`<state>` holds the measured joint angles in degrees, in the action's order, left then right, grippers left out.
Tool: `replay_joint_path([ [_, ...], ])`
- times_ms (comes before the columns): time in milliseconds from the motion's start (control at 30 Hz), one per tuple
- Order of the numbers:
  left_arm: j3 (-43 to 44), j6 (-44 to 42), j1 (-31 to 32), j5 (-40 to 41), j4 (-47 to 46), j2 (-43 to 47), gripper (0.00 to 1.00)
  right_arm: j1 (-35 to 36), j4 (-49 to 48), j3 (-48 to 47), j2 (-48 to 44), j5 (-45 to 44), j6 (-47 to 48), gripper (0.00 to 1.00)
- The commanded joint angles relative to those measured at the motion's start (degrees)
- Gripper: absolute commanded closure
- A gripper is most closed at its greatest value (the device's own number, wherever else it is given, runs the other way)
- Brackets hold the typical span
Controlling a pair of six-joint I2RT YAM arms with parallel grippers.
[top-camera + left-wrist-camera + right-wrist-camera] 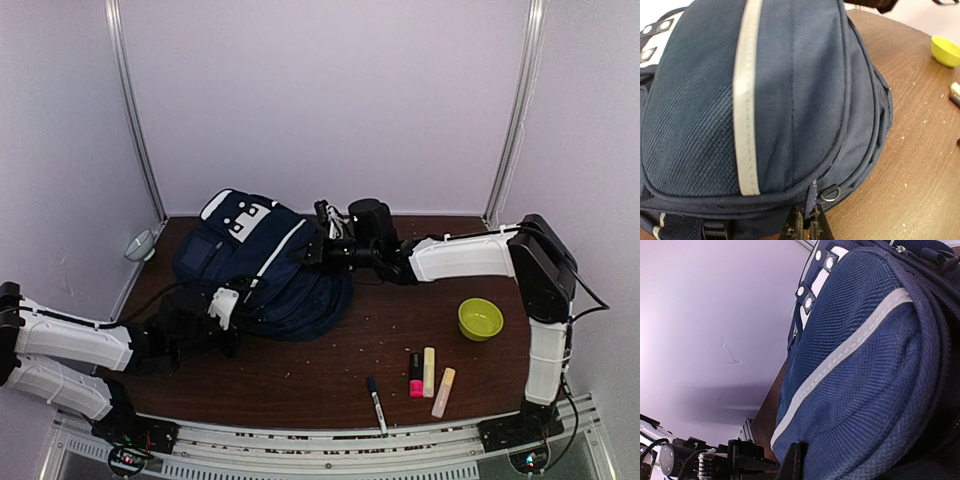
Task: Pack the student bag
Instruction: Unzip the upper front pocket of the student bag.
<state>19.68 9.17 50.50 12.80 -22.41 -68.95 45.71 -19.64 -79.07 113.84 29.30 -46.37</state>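
Two grippers (806, 221) (322, 245) low against student bag (262, 268)

My brown wooden table (300, 380) sits within pale lilac walls (320, 100); metal posts (135, 110) rise at eleven and one o'clock.

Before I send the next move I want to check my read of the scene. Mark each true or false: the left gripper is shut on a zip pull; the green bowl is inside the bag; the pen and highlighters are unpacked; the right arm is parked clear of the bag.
1. The left gripper is shut on a zip pull at the edge of the student bag. True.
2. The green bowl is inside the bag. False: it sits on the table, to the right of the bag.
3. The pen and the highlighters lie on the table, outside the bag. True.
4. The right arm is parked clear of the bag. False: the right gripper is at the bag's right side.
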Motion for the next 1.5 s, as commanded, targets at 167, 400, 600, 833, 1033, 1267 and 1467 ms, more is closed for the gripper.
replay_joint_path([
  [167,-1.63,4.03,-5.5,12.5,2.56,5.59,1.0,-6.86,2.52,3.08,-10.52,2.13,6.99,1.0],
  [400,-3.07,5.63,-11.42,14.06,3.82,8.73,1.0,-7.38,5.84,2.65,-12.13,2.62,10.34,1.0],
  [600,-2.13,9.05,-15.76,10.76,5.5,8.55,1.0,-7.48,6.4,1.82,-11.64,3.75,10.34,1.0],
  [833,0.02,4.02,-15.93,5.48,5.0,4.24,1.0,-6.6,5.93,0.95,-10.59,4.17,8.91,1.0],
  [1033,-0.58,1.06,-15.96,7.05,1.0,6.38,1.0,-5.62,5.49,-0.83,-9.99,4.27,8.42,1.0],
  [1267,0.11,-2.32,-15.9,3.38,1.4,5.9,1.0,-5.42,5.94,-1.45,-9.15,4.11,7.68,1.0],
  [1467,-0.13,-11.25,-11.7,-2.09,-1.41,8.56,0.45,-4.53,5.59,-1.47,-9.16,3.72,6.39,0.99],
])
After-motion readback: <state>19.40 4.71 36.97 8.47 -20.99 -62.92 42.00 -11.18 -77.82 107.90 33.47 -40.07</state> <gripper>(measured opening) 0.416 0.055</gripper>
